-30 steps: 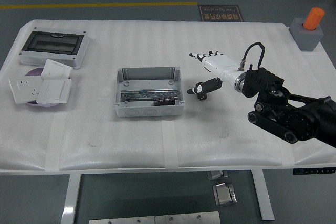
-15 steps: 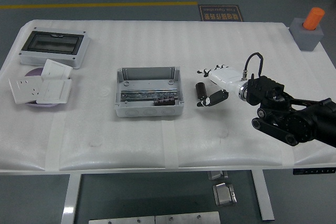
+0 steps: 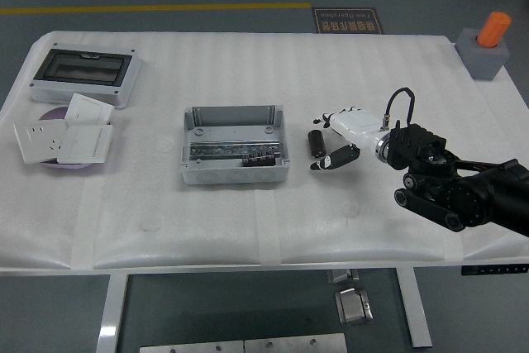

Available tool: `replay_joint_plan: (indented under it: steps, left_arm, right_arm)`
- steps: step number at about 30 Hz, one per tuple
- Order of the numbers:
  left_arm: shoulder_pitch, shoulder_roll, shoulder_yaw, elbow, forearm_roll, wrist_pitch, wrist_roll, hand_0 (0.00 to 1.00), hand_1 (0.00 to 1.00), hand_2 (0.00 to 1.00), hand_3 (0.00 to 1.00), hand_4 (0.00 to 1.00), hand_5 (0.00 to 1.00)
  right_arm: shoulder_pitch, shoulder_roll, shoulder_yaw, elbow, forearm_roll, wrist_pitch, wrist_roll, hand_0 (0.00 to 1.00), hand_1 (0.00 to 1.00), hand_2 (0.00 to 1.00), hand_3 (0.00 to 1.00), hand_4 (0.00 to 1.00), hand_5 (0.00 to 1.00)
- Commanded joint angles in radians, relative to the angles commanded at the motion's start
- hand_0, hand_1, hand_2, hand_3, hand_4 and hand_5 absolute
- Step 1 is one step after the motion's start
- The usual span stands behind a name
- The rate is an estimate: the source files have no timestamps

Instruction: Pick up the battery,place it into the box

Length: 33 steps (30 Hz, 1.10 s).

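Small black cylindrical battery (image 3: 316,143) lies on the white padded surface (image 3: 248,204), just right of the open grey plastic box (image 3: 235,145) — long axis running near-to-far. Right hand (image 3: 339,134) sits just beside it on the right, fingers spread, holding nothing — the only hand in view.

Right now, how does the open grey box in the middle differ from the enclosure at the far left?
The grey box is open on top, showing a metal rail and dark parts inside; the enclosure is shut under a dark tinted window. The grey box sits mid-table, left of the battery; the enclosure sits at the far-left corner. Both are pale rectangular housings.
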Motion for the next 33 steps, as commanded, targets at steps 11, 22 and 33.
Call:
replay_joint_plan:
  steps: [11, 22, 33]
  left_arm:
    - [-0.004, 0.000, 0.019, 0.000, -0.018, 0.001, -0.009, 0.600, 0.644, 0.491, 0.554, 0.603, 0.226]
    - [-0.007, 0.000, 0.038, 0.000, -0.033, 0.005, -0.018, 0.600, 0.644, 0.492, 0.555, 0.598, 0.243]
    - [-0.007, -0.001, 0.041, 0.000, -0.035, 0.009, -0.021, 0.600, 0.644, 0.492, 0.555, 0.599, 0.246]
  right_arm:
    - [-0.003, 0.008, -0.007, -0.006, -0.001, -0.018, 0.002, 0.899, 0.742, 0.734, 0.780, 0.817, 0.403]
    - [-0.006, 0.007, -0.013, -0.007, -0.009, -0.050, 0.009, 0.837, 0.694, 0.665, 0.684, 0.549, 0.214]
    - [-0.012, 0.007, -0.015, -0.007, -0.007, -0.074, 0.020, 0.820, 0.679, 0.654, 0.682, 0.519, 0.191]
